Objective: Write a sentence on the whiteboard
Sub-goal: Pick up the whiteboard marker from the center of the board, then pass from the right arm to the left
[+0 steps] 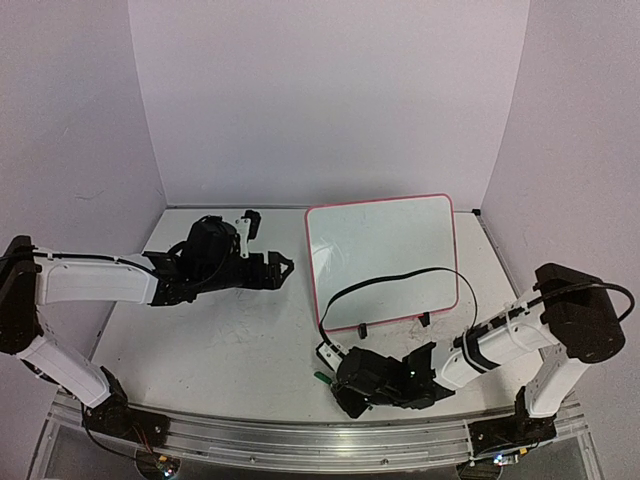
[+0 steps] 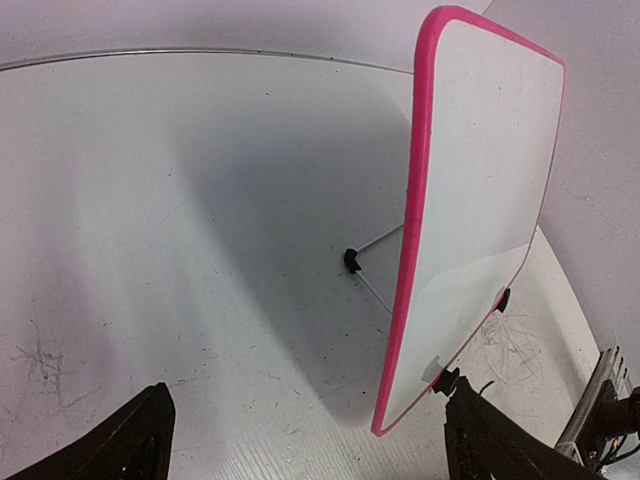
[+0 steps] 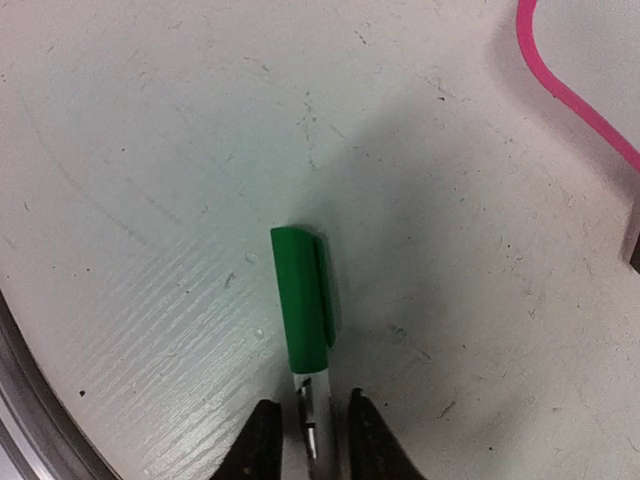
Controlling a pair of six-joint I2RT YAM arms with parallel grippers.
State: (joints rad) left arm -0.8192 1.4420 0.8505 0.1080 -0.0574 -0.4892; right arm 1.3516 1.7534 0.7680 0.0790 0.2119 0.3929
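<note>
L fingers (image 2: 140, 440) wide apart near whiteboard (image 2: 480, 200); R fingers (image 3: 262, 440) tight on green-cap marker (image 3: 300, 300).

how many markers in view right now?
1. Green-capped marker between the right fingers, just in front of the whiteboard's near-left corner. Others may be hidden behind the whiteboard.

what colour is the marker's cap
The cap is green, clearest in the right wrist view.

1 whiteboard (image 1: 380, 255), 1 green marker (image 3: 300, 300)
</note>
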